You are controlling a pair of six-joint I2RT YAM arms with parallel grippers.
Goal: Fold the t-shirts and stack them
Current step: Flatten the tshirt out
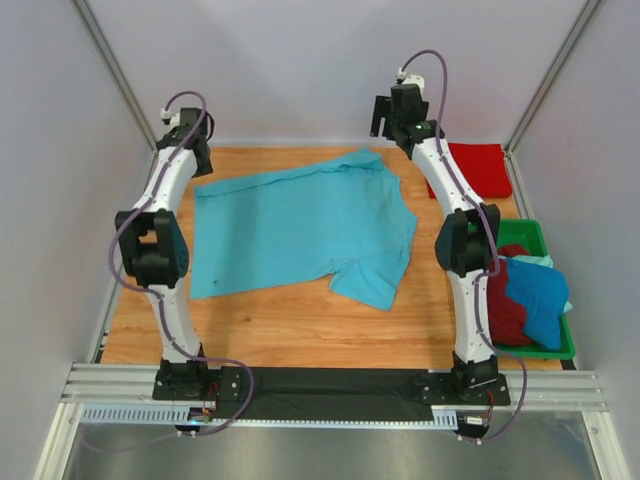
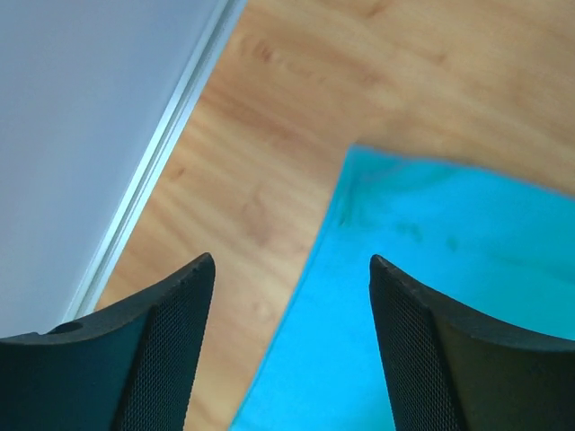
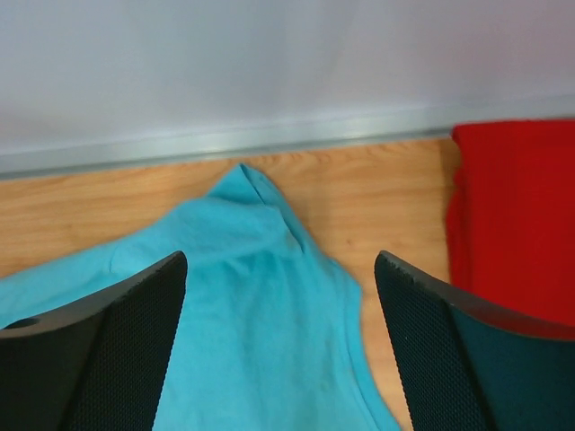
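Left pincer (image 2: 292,265): jaws stand wide apart, nothing between them, no cloth touching either finger as far as the left wrist view shows. It hangs over the far left part of the table (image 1: 290,320), above bare wood and the far left corner of the light turquoise t-shirt (image 1: 300,225). That corner lies flat below and between the two fingers (image 2: 162,350). Right pincer (image 3: 280,260): jaws equally wide and holding nothing. It is at the far right of the table, above the shirt's far right edge, where a small peak of cloth stands up toward the back wall. The turquoise t-shirt is spread out single-layer across the middle of the table, straight hem to the left and sleeves to the right, lying a little askew. The bright red t-shirt (image 1: 478,165) sits as a folded block in the far right corner, just right of the right arm and apart from the turquoise one, with bare wood between them in the right wrist view. The green tray (image 1: 540,232) stands at the right edge of the table, near side of the red block. In it lie a dark red t-shirt (image 1: 505,310) and a deeper blue t-shirt (image 1: 540,295), heaped unfolded, the blue on top toward the right.
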